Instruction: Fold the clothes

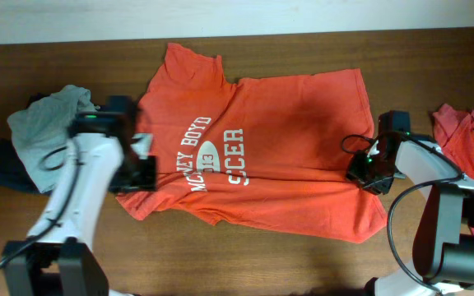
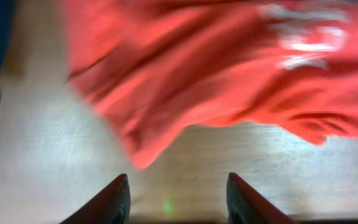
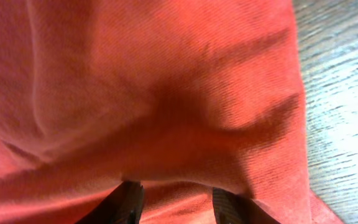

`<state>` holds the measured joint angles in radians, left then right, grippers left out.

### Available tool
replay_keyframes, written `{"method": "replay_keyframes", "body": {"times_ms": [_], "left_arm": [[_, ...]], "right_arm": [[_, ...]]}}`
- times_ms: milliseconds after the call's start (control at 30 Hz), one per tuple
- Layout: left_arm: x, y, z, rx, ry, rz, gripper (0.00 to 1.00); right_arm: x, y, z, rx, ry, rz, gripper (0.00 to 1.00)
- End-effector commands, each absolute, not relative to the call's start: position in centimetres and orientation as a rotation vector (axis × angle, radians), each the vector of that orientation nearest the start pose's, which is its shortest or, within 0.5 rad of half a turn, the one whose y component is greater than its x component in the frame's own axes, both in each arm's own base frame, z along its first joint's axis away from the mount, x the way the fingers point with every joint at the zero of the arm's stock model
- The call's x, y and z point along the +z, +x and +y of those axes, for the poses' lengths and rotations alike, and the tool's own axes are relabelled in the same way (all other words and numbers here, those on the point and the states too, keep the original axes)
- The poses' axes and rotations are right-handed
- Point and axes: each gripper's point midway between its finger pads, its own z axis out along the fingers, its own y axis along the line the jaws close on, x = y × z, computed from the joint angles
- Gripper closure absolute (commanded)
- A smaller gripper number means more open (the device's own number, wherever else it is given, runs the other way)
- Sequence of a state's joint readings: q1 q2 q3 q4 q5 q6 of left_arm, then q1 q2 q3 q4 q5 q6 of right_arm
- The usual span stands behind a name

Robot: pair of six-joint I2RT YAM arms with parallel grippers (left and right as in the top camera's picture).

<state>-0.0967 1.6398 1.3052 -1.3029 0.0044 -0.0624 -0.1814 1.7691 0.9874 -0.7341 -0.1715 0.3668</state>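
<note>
**Overhead view.** An orange-red T-shirt (image 1: 286, 140) lies spread flat on the desk (image 1: 434, 57). Its long axis runs across the desk: the sleeves and neck end point toward the left arm, and the hem (image 1: 364, 107) points toward the right arm. The white lettering (image 1: 212, 156) is on the half nearer the sleeves.

The left gripper (image 1: 136, 174) stands at the sleeve end, just beside the lower sleeve (image 1: 138, 205). The right gripper (image 1: 365, 169) stands over the hem edge. Each arm is thus nearest to one short end of the T-shirt.

Beyond the sleeve end lies a grey garment (image 1: 52, 123) on top of a navy garment (image 1: 6, 168). Well beyond the hem lies a second orange-red garment (image 1: 467, 140).

**Left wrist view (blurred).** The jaws are apart with only bare desk between the fingers (image 2: 114, 199). The T-shirt's edge lies ahead of them, not within them.

**Right wrist view.** The jaws are apart at the cloth, which fills the frame except for a strip of desk beside the hem. Nothing appears to be pinched.

**Comparison.** Only the overhead view shows the garment's axis and which arm serves which end. Only the wrist views show that both pairs of jaws are empty.

**Judgement.** A fold would probably call for the left jaws to reach forward to the cloth, while the right jaws need only close.
</note>
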Motion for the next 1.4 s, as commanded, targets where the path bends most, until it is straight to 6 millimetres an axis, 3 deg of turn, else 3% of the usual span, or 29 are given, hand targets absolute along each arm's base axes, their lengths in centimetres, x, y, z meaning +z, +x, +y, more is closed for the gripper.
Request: {"method": "replay_keyframes", "body": {"times_ms": [0, 67, 267, 433, 633, 867, 1000, 1100, 1167, 1267, 1367], "left_arm": [[10.8, 27.0, -9.6, -0.058, 0.63, 3.075, 0.52], [9.8, 26.1, -12.4, -0.023, 0.839, 3.008, 0.52], [6.8, 23.0, -16.8, -0.035, 1.131, 2.905, 0.44], [4.5, 20.8, -17.8, -0.009, 1.274, 2.893, 0.43], [1.1, 20.8, -17.9, 0.026, 1.305, 2.959, 0.44], [-0.9, 20.1, -16.8, 0.102, 1.327, 3.041, 0.77], [0.1, 20.1, -15.7, 0.216, 1.314, 3.074, 0.91], [3.1, 20.8, -15.8, 0.27, 1.278, 3.112, 0.97], [5.0, 20.9, -16.0, 0.276, 1.275, 3.13, 0.97], [7.7, 21.0, -16.4, 0.263, 1.276, 3.156, 0.97], [6.8, 21.2, -18.2, 0.114, 1.251, 3.139, 0.86]], "right_arm": [[0.4, 30.6, -2.9, 0.278, 0.756, 2.999, 0.55], [3.9, 32.4, -2.4, 0.351, 0.718, 2.925, 0.51], [13.0, 35.4, -2.7, 0.371, 0.648, 2.771, 0.33], [15.9, 36.6, -2.9, 0.369, 0.628, 2.72, 0.33], [16.2, 36.5, -2.9, 0.368, 0.629, 2.724, 0.33], [16.2, 36.3, -2.9, 0.363, 0.633, 2.731, 0.32], [16.1, 36.2, -3.0, 0.352, 0.637, 2.737, 0.32], [15.6, 35.8, -3.6, 0.294, 0.654, 2.757, 0.27], [15.2, 35.4, -3.6, 0.29, 0.662, 2.78, 0.27], [13.0, 33.9, -3.2, 0.293, 0.691, 2.858, 0.27], [10.6, 32.6, -3.0, 0.294, 0.712, 2.909, 0.26]]}}
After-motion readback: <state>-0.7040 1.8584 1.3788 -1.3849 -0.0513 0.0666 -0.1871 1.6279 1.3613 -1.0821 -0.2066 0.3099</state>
